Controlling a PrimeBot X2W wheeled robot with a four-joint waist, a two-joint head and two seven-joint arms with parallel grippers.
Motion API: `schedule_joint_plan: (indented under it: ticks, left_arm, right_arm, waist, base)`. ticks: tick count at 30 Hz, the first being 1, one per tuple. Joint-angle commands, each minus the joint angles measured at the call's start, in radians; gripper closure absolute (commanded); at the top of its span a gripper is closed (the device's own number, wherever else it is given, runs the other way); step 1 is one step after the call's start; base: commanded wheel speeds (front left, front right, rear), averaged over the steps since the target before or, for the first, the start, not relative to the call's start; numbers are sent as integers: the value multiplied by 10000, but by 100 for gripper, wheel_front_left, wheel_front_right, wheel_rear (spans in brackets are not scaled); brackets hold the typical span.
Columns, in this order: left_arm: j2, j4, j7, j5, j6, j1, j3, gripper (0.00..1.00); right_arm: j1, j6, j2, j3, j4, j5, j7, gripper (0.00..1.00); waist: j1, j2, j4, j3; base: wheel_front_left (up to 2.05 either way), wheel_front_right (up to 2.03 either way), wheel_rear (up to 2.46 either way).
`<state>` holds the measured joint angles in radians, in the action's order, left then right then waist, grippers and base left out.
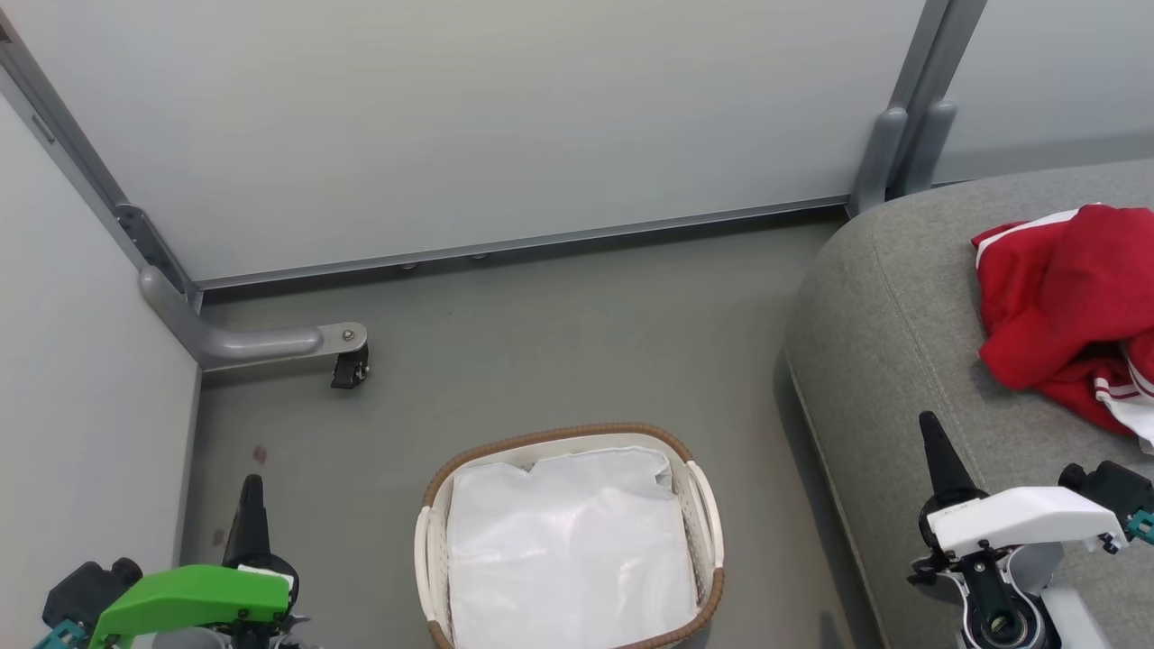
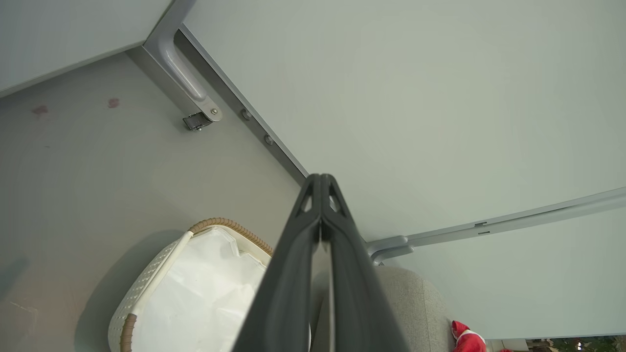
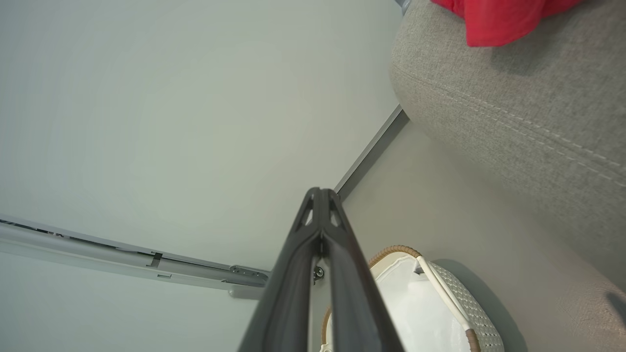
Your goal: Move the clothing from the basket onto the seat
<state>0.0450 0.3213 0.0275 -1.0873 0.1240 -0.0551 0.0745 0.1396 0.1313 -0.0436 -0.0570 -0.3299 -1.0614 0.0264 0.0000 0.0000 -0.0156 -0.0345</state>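
The red clothing (image 1: 1068,302) with white trim lies crumpled on the grey seat (image 1: 892,324) at the right; the same clothing (image 3: 499,19) sits on the seat (image 3: 513,107) in the right wrist view, and a bit of clothing (image 2: 467,340) peeks in the left wrist view. The white basket (image 1: 705,514) with its brown rim stands on the floor at bottom centre, holding just its white liner (image 1: 568,550). My left gripper (image 1: 250,491) is shut and empty, left of the basket. My right gripper (image 1: 931,433) is shut and empty over the seat's left part, below the clothing.
Pale partition panels (image 1: 469,117) with grey metal frames close the back and left. A grey foot bracket with a black caster (image 1: 350,365) sticks out on the floor at the left. Grey floor (image 1: 559,342) lies between the basket, the panels and the seat.
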Motion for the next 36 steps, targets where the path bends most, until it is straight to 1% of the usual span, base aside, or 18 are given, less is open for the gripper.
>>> schedule_joint_plan:
  ticks: [1, 36]
  left_arm:
    - [61, -158, -84, -316, 55, -268, 75, 100]
    - [73, -544, -923, -3385, 88, -489, 293, 100]
  right_arm:
    - [-3, -5, -59, -66, 163, -303, -73, 100]
    - [-242, -5, -81, -395, 616, -3540, -918, 100]
  waist:
    - [0, 0, 4, 8]
    - [0, 0, 88, 176]
  base:
    - [0, 0, 0]
    - [0, 0, 0]
